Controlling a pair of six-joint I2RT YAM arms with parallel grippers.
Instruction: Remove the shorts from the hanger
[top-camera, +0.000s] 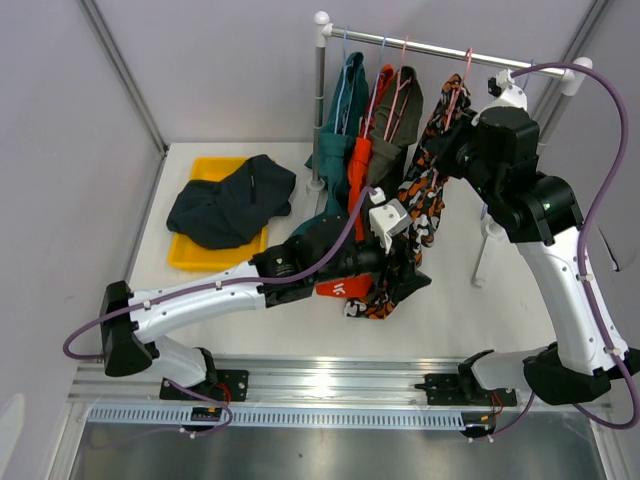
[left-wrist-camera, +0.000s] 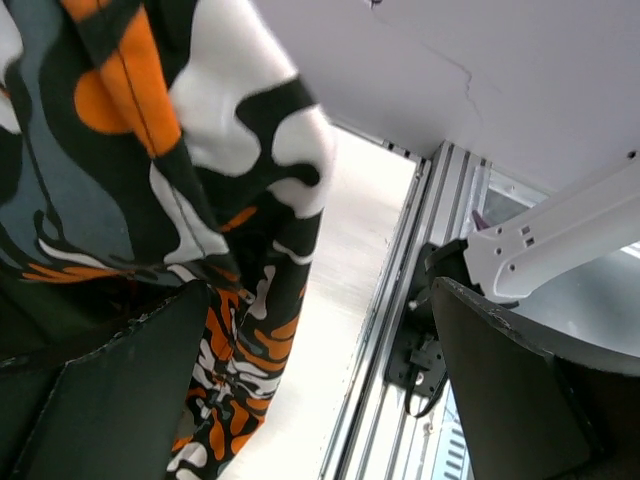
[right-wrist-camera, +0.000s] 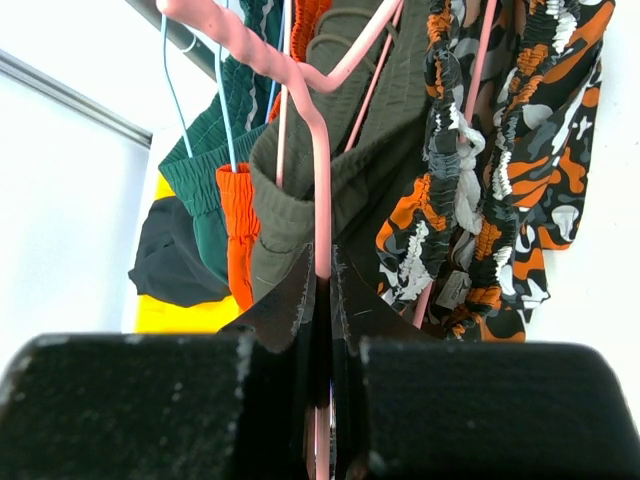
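Camouflage shorts (left-wrist-camera: 200, 150): hanging beside one finger of wide-open, empty left gripper (left-wrist-camera: 315, 300); right gripper (right-wrist-camera: 322, 290) clenched on pink hanger (right-wrist-camera: 322, 130).

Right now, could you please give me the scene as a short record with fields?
On rack: teal shorts, orange shorts, olive shorts, camo shorts
On tray: navy shorts
Left gripper: open, low beside the camo shorts
Right gripper: shut on pink hanger
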